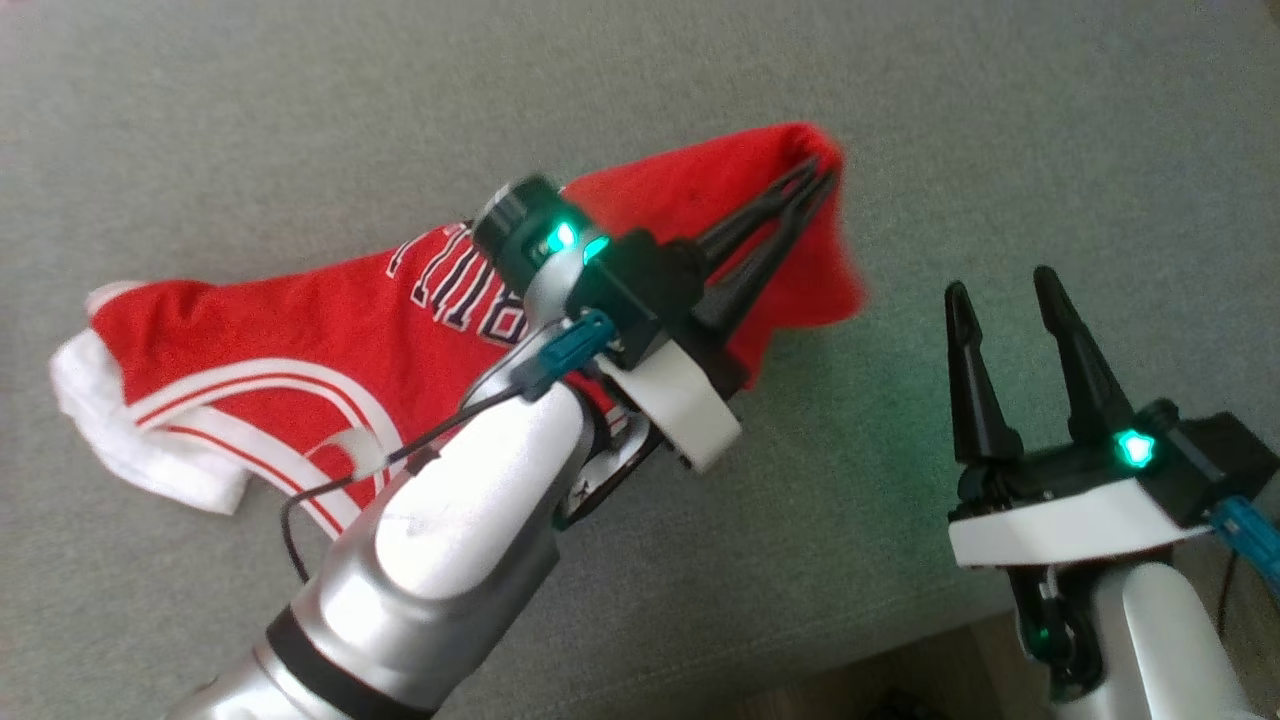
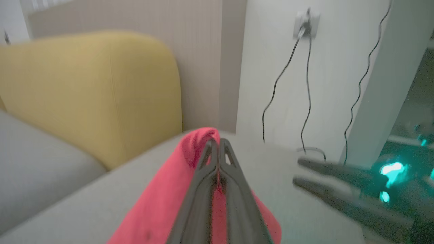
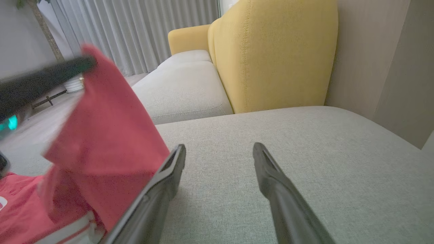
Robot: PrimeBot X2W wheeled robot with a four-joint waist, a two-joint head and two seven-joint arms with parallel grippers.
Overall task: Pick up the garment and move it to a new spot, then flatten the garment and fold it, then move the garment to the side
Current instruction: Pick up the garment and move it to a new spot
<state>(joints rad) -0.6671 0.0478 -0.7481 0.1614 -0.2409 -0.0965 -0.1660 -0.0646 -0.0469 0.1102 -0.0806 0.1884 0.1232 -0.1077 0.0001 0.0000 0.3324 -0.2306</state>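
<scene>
Left gripper (image 1: 818, 172) pinched a corner of the red jersey (image 1: 280, 330) above the grey cushion (image 1: 1000, 120); right gripper (image 1: 1000, 282) hung spread over that cushion. A steady, higher lift looked wise.

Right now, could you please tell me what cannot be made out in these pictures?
Head view: the left arm covers part of the lettering on the garment.
Left wrist view: the right tool is blurred.
Right wrist view: the left tool is blurred and cut by the left edge.
</scene>
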